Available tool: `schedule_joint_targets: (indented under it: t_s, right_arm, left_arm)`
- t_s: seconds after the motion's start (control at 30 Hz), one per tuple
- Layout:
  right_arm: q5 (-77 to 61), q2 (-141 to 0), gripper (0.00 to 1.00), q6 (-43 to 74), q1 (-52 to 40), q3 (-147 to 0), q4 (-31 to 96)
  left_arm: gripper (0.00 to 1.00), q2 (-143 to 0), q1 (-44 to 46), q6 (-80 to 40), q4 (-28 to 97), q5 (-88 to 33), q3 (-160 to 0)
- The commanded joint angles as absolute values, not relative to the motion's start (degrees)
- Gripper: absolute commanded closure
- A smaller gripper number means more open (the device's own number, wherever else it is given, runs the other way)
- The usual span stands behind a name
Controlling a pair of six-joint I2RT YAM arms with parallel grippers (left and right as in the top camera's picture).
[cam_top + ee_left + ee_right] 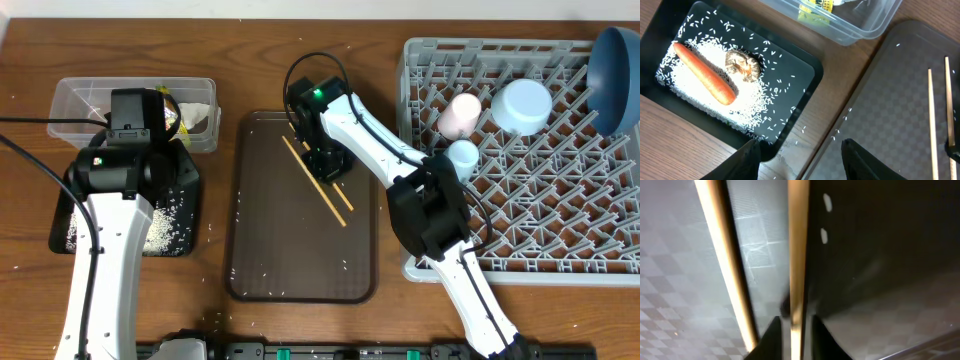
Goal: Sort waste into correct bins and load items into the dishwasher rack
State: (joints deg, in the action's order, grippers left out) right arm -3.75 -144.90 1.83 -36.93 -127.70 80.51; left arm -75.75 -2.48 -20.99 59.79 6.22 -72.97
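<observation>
The chopsticks (318, 185) lie side by side at a slant on the brown serving tray (300, 265), mid-tabletop. The right gripper (326, 160) sits low over their upper half. In the right wrist view its jaws stand narrow, astride one chopstick (798, 255). The second chopstick (722, 255) lies just outside the left finger. I cannot tell whether the pads are biting or only flanking.

My read is that the step in hand is lifting the chopsticks for the dishwasher rack (520, 235). Only one is lined up, so I either take them singly or reopen and shift over to straddle both. I should clamp fully before rising, since a thin stick may roll or pivot. Then I lift straight up, keep it level, clear the rack wall and release well apart from the pink cup (458, 112).

The left gripper (800, 162) hovers half open and empty over the right side of the black tray (812, 75), which holds the carrot (705, 75) and rice (755, 115). I leave it parked.
</observation>
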Motion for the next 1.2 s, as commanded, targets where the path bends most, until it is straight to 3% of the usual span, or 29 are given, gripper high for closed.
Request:
schedule_joint_targets:
  t_s: [0.0,0.1,0.2,0.33,0.5,0.87,1.17]
  right_arm:
    - [-3.2,-144.0,0.82,-0.2,-36.7,-127.2,79.4]
    - [-3.2,-144.0,0.71,-1.0,-36.9,-126.6,77.3]
    - [-3.2,-144.0,0.71,-1.0,-37.1,-124.9,75.2]
    - [-3.2,-144.0,0.78,-0.9,-37.2,-121.0,73.5]
    - [-3.2,-144.0,0.98,-0.9,-37.2,-118.4,73.3]
    - [-3.3,-144.0,0.99,0.0,-36.6,-121.7,74.9]
    - [-3.3,-144.0,0.99,0.2,-35.5,-139.3,85.3]
  left_arm:
    - [0.46,-76.0,-2.7,-21.3,60.0,6.7,-73.2]
    - [0.46,-76.0,-2.7,-21.3,60.0,6.7,-73.2]
    - [0.46,-76.0,-2.7,-21.3,60.0,6.7,-73.2]
    - [0.46,-76.0,-2.7,-21.3,60.0,6.7,-73.2]
    - [0.46,-76.0,-2.7,-21.3,60.0,6.7,-73.2]
    - [0.46,-76.0,-2.7,-21.3,59.9,6.7,-73.2]
    - [0.46,-76.0,-2.7,-21.3,59.9,6.7,-73.2]
